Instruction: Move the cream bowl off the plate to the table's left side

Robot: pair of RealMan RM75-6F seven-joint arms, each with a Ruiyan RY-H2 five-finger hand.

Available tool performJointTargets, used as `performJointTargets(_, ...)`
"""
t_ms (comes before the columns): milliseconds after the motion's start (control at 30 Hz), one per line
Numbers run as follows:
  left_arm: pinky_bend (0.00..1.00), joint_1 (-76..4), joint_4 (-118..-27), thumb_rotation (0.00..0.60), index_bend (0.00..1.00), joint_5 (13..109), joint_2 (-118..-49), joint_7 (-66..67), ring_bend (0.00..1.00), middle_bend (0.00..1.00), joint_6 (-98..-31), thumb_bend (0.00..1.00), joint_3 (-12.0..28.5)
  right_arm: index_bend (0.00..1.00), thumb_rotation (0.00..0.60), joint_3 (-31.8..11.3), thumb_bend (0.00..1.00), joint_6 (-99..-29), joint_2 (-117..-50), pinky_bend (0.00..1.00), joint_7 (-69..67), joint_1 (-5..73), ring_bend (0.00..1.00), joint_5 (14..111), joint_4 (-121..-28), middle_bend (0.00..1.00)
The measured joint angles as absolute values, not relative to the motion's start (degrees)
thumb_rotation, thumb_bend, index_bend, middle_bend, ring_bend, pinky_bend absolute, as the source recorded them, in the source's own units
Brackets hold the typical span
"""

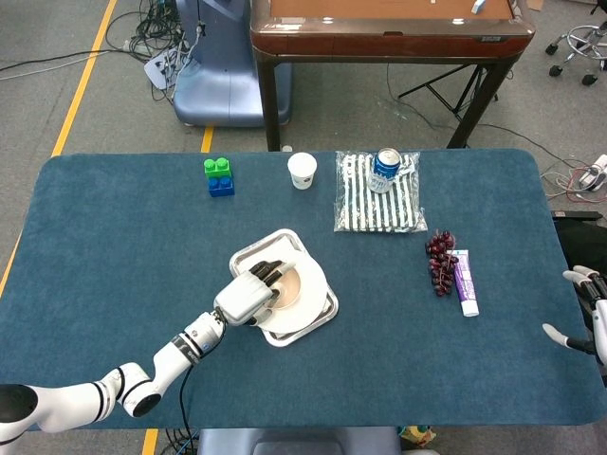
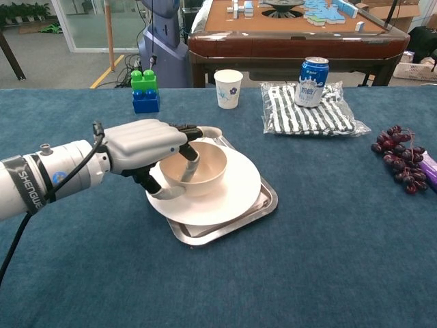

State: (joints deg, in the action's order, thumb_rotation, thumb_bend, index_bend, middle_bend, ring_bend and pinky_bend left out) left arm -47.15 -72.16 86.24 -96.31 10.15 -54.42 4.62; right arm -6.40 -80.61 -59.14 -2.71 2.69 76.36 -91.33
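Cream and round, the small smooth bowl (image 2: 198, 167) sits on the white round plate (image 2: 235, 191), which rests in a shiny square metal tray (image 2: 263, 205). The robot's left hand (image 2: 147, 147) grips the bowl's near rim, with fingers (image 2: 192, 161) inside and the thumb seemingly outside. The bowl looks upright. It could slip from this thin pinch, or drag the plate along. The right hand (image 1: 588, 318) waits far away, fingers apart.

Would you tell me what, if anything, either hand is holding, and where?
The left hand grips the cream bowl by its near-left rim; the right hand holds nothing.
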Motion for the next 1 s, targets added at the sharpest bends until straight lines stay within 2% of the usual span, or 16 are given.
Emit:
performJointTargets(500, 0.11, -46.44, -75.95, 0.600, 0.61, 87.18, -92.76, 10.79, 0.00, 0.00, -58.02, 0.35, 5.21, 0.25, 0.600, -6.26, 0.06, -80.36, -59.29, 0.27, -2.27, 2.86, 0.16, 76.51, -91.41, 0.20)
performJointTargets(1000, 0.11, -43.29, -80.14, 0.600, 0.61, 84.93, -82.77, 18.23, 0.00, 0.00, -60.82, 0.35, 5.57, 0.25, 0.600, -6.02, 0.06, -79.62, -59.96, 0.27, -0.29, 3.45, 0.16, 76.51, -91.68, 0.20)
